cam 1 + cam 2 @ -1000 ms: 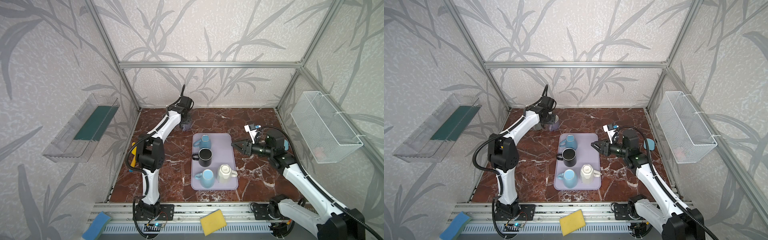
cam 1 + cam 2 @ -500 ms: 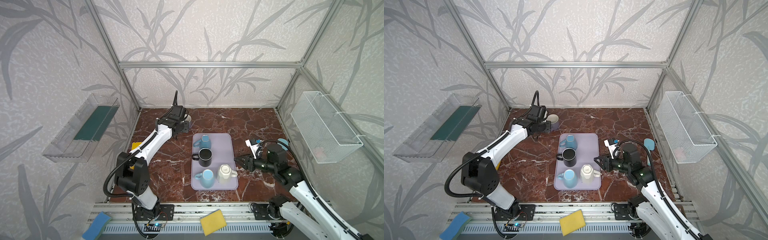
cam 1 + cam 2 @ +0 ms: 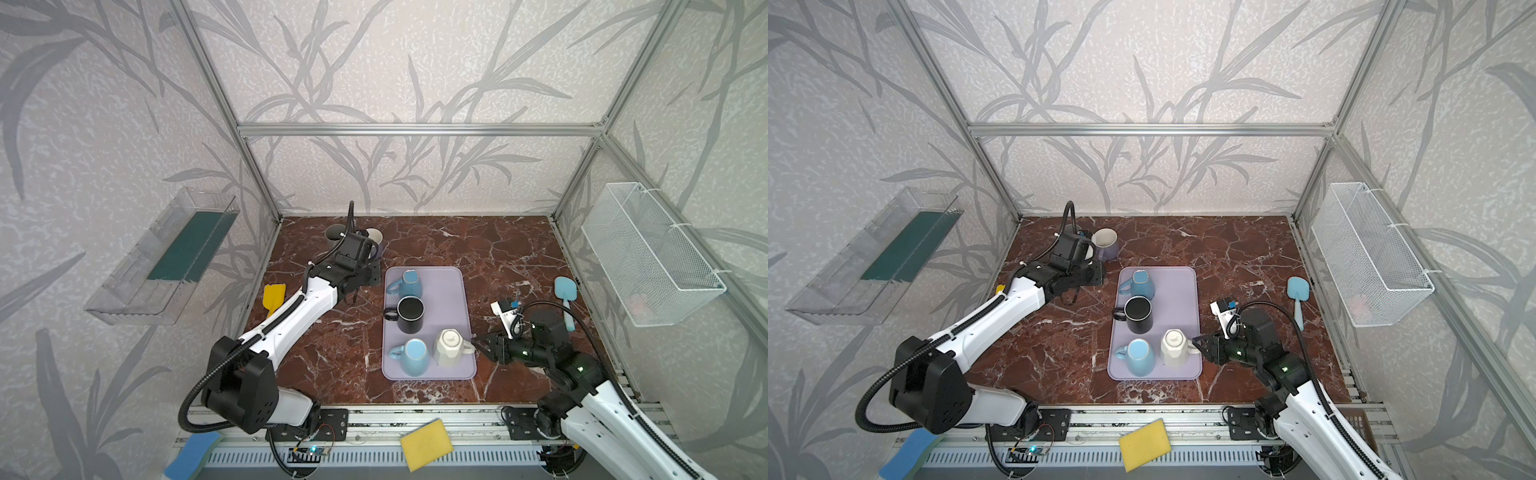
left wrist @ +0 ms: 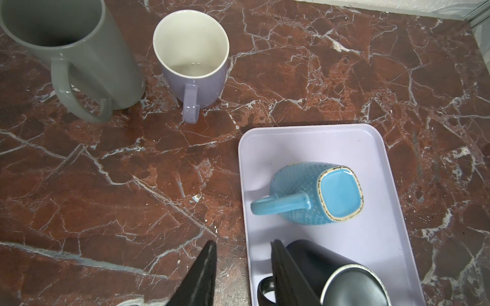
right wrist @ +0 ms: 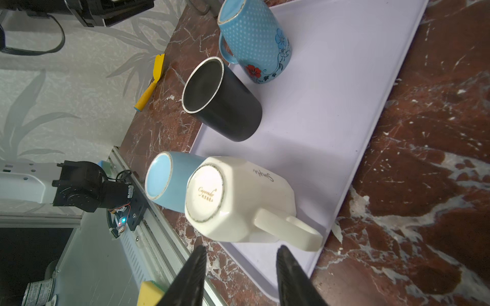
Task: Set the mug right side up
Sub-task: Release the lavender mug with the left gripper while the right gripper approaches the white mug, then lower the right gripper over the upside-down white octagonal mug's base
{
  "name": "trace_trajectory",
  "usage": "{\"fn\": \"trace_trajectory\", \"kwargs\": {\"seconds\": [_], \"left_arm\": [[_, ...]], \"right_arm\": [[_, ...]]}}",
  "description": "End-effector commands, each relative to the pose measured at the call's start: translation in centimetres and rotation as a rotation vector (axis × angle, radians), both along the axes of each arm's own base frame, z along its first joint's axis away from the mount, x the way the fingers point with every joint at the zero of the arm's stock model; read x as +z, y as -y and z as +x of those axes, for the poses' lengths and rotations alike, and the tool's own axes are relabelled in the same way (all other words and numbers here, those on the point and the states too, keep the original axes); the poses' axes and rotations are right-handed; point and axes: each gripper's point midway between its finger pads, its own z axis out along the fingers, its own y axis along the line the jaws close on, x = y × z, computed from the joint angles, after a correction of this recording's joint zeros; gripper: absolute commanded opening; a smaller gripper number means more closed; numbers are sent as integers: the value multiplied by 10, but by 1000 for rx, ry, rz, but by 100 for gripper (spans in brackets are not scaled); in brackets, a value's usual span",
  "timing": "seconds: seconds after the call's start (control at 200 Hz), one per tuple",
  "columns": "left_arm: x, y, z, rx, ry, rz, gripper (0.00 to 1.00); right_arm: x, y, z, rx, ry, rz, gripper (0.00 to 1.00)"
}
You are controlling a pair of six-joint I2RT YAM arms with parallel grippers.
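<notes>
Squinting at both top views, you can't resolve left gripper (image 4: 244, 243) tips; wrist cam: spread, empty. Right gripper (image 5: 241, 249) low, horiz., spread, empty, by handle of inverted white mug (image 5: 238, 201).

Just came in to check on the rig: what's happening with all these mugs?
The right end effector, open and empty, is lined up at the handle of the upside-down white mug on the lavender tray. The left end effector hangs open and empty over the table by the tray's far corner. The dotted blue mug and pale blue mug are also inverted; the black mug is inverted too.
</notes>
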Motion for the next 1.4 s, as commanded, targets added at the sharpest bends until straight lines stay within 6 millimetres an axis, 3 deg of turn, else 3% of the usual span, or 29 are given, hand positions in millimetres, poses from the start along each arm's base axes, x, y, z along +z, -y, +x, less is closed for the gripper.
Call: {"fn": "trace_trajectory", "kwargs": {"seconds": [0.0,0.51,0.88,1.394], "left_arm": [[11,5,-5,7,34,-50,38],[13,0,-15,9,35,-44,38],[15,-5,-24,13,38,-44,38],[19,-7,-28,14,50,-44,38]], "right_arm": [[-6,0,-8,5,-16,-12,45],[-25,-2,-7,17,-4,-67,51],[-25,-13,2,51,55,-37,75],[-33,-23,0,105,147,-160,81]]}}
